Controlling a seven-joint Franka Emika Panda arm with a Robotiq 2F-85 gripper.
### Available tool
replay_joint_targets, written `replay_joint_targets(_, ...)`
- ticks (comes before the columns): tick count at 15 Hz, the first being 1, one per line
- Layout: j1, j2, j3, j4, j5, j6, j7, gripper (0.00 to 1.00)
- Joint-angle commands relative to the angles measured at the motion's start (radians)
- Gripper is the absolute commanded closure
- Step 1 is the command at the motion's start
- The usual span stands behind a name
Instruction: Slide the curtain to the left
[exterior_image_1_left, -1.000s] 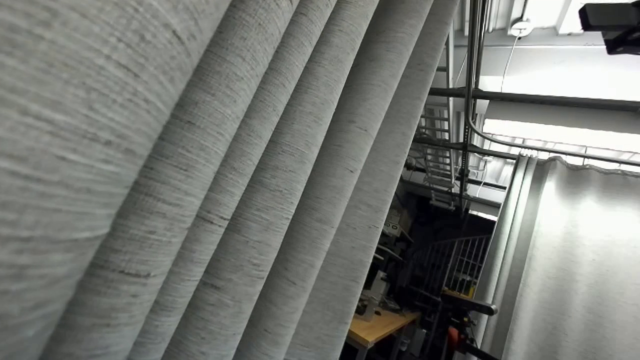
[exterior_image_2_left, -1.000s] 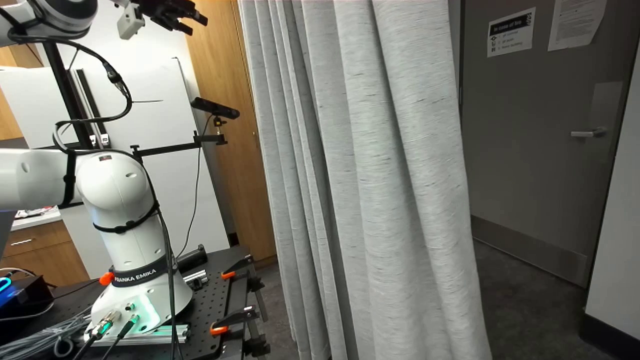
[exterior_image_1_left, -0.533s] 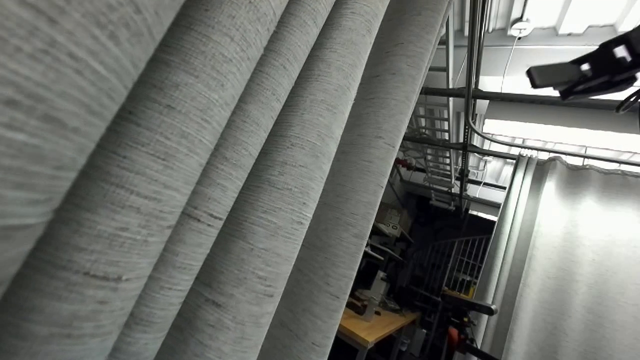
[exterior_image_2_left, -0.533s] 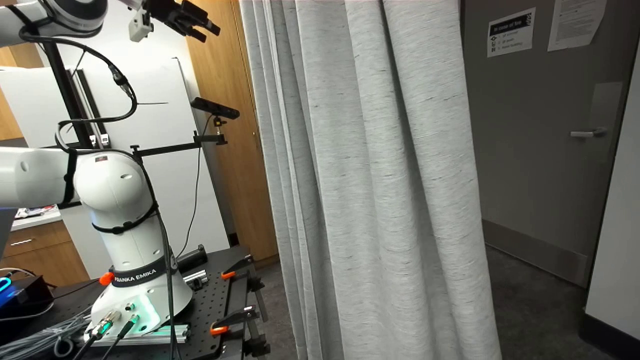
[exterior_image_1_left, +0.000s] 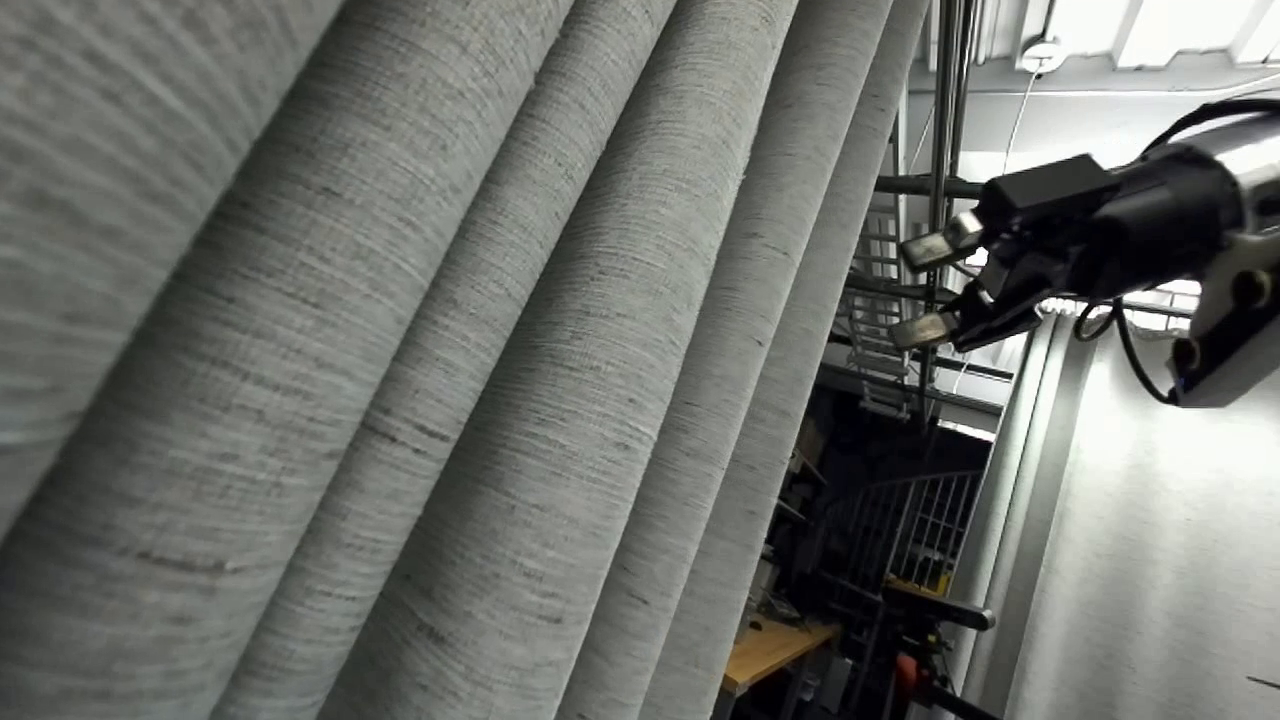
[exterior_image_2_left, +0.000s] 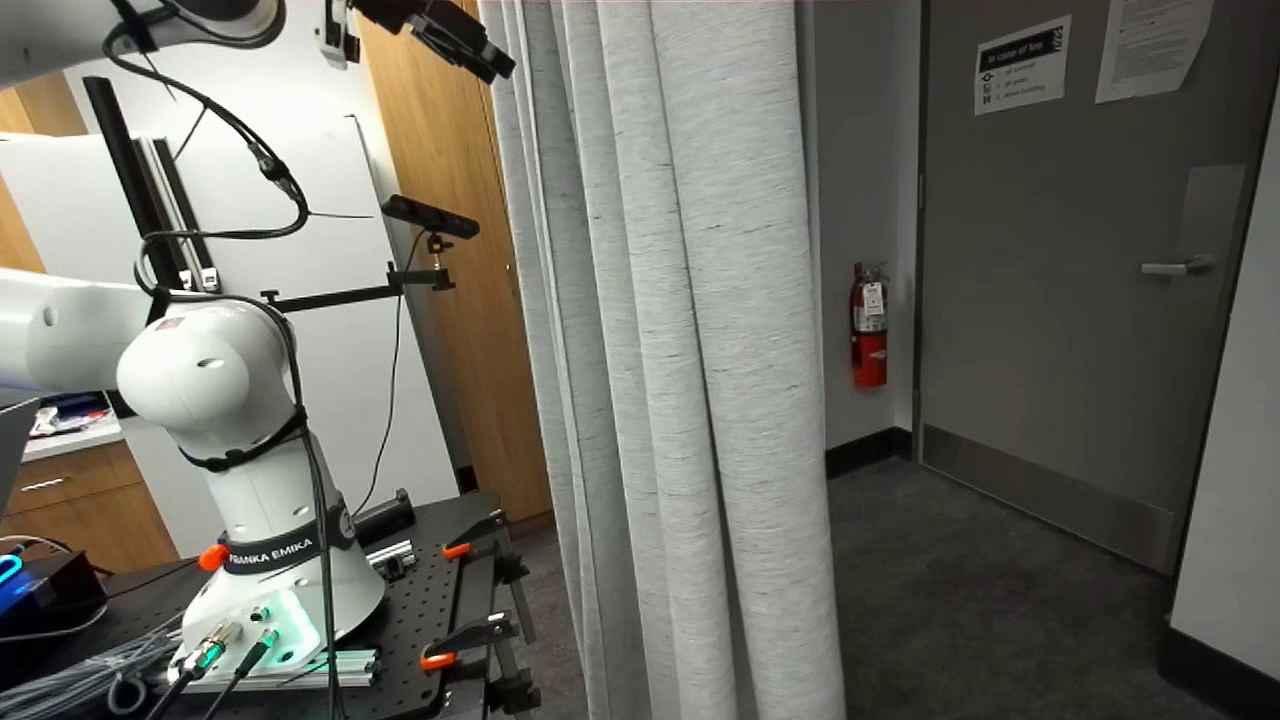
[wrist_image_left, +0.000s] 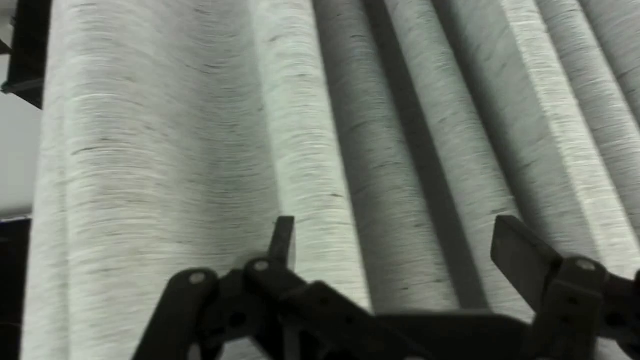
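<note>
The curtain (exterior_image_2_left: 690, 350) is a light-grey woven drape hanging in long folds; it fills much of an exterior view (exterior_image_1_left: 520, 400). My gripper (exterior_image_1_left: 922, 290) is open, with its fingertips pointing toward the curtain's edge and a gap between them in that picture. In an exterior view the fingertips (exterior_image_2_left: 497, 68) overlap the curtain's left edge near the top. In the wrist view the open fingers (wrist_image_left: 395, 225) stand in front of several curtain folds (wrist_image_left: 310, 125), with nothing held between them. I cannot tell whether a finger touches the fabric.
A camera on a bracket (exterior_image_2_left: 430, 215) and a wooden cabinet (exterior_image_2_left: 470, 330) stand beside the arm. A fire extinguisher (exterior_image_2_left: 868, 325) and a grey door (exterior_image_2_left: 1050, 350) are behind the curtain. Another hanging drape (exterior_image_1_left: 1150, 520) and a wooden table (exterior_image_1_left: 775, 650) show further back.
The gripper has moved toward the curtain and stays open. The curtain's right edge first swung slightly right, then well left, uncovering the fire extinguisher.
</note>
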Motion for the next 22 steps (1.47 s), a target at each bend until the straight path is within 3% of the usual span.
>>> replay_joint_targets(1,-0.106,0.118,-0.048,0.078,-0.046,-0.036,0.009,0.0)
replay_joint_targets(3,-0.149,0.164,-0.066,0.102,-0.065,-0.033,0.013,0.0)
replay_joint_targets(4,-0.112,0.103,-0.056,0.042,-0.036,-0.003,-0.002,0.0)
replay_joint_targets(7,-0.144,0.152,-0.067,0.071,-0.044,-0.002,0.0,0.0)
replay_joint_targets(20,-0.144,0.158,-0.067,0.078,-0.045,-0.002,0.0,0.0)
replay_joint_targets(22,-0.184,0.189,-0.024,0.088,-0.062,0.026,0.052,0.0)
